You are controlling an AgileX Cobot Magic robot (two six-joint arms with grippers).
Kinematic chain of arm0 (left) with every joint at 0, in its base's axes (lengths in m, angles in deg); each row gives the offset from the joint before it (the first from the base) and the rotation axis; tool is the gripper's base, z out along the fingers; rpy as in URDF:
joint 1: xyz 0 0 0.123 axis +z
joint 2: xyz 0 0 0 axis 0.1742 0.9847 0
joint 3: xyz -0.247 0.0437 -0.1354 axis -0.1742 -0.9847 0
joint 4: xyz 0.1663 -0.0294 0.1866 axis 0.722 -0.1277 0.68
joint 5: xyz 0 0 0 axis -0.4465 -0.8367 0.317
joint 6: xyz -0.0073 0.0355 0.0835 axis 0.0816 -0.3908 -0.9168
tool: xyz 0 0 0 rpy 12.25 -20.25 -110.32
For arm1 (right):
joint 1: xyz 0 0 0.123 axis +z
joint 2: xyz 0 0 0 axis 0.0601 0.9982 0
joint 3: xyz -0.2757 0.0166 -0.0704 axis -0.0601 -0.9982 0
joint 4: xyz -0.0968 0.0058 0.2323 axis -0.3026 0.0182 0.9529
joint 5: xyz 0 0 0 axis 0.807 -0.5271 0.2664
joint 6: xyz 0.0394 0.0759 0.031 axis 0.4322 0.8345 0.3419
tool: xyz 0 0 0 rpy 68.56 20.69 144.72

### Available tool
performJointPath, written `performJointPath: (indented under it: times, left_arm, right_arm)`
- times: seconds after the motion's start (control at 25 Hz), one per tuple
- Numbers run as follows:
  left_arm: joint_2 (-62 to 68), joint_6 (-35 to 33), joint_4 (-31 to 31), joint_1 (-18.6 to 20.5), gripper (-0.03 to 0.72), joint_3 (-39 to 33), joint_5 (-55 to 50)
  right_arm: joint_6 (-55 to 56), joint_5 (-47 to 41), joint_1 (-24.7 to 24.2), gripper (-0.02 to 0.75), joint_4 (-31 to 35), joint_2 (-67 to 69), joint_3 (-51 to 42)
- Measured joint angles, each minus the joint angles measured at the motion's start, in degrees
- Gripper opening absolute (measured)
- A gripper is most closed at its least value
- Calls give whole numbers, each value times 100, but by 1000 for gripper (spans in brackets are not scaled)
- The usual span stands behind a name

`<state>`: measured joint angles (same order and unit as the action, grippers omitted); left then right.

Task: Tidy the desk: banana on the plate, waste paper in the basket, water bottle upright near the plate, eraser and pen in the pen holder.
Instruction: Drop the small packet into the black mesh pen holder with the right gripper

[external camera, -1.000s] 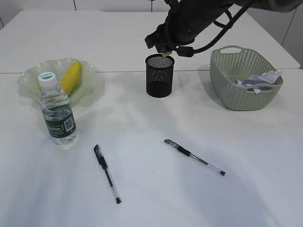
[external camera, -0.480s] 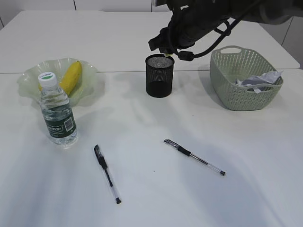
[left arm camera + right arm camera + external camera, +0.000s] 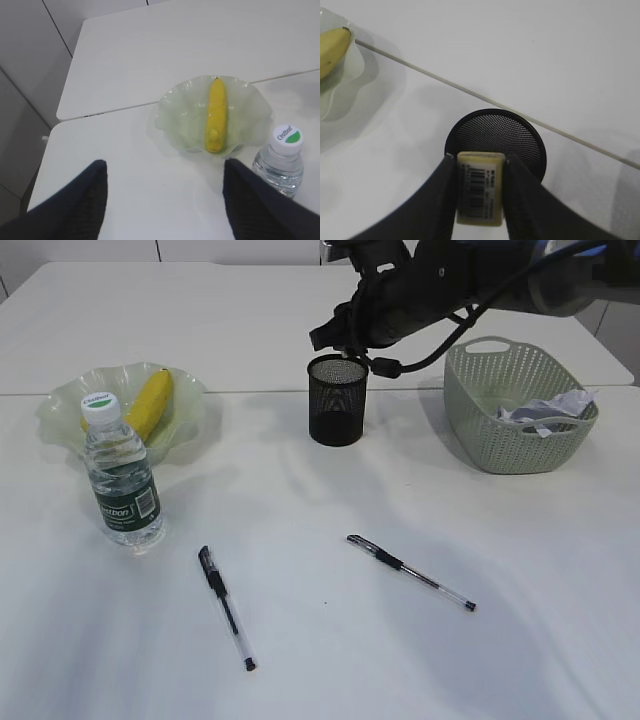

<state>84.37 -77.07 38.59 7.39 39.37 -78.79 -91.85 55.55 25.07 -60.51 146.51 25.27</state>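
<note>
Exterior: right tool (image 3: 345,345) has shifted a bit down vs 0.5 s ago, hovering over the pen holder (image 3: 337,400); 2 pens (image 3: 226,607) unmoved on tabletop (image 3: 320,660).
L wrist: left tool (image 3: 162,192) spread wide, holding nothing; banana (image 3: 216,114) on plate (image 3: 172,112).
R wrist: fingers (image 3: 437,195) clenched on eraser (image 3: 479,187) above holder's mouth.

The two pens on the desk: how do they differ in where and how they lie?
The left pen lies nearer the water bottle; the right pen lies toward the basket side. The left pen runs steeply, its dark grip end farther from the camera and its tip nearer; the right pen lies flatter, slanting down to the right. Both are clear-barrelled with dark grips, flat on the desk, outside the pen holder.
</note>
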Motion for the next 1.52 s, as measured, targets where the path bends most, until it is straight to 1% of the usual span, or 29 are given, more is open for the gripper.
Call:
performJointPath:
  times: [0.56,1.04,1.52]
  left_arm:
    - [0,0,0,0,517,0,0]
    - [0,0,0,0,517,0,-127]
    - [0,0,20,0,517,0,-136]
  right_arm:
    - [0,740,0,221,0,499,124]
    - [0,781,-7,221,0,1164,834]
    - [21,741,-230,221,0,1305,872]
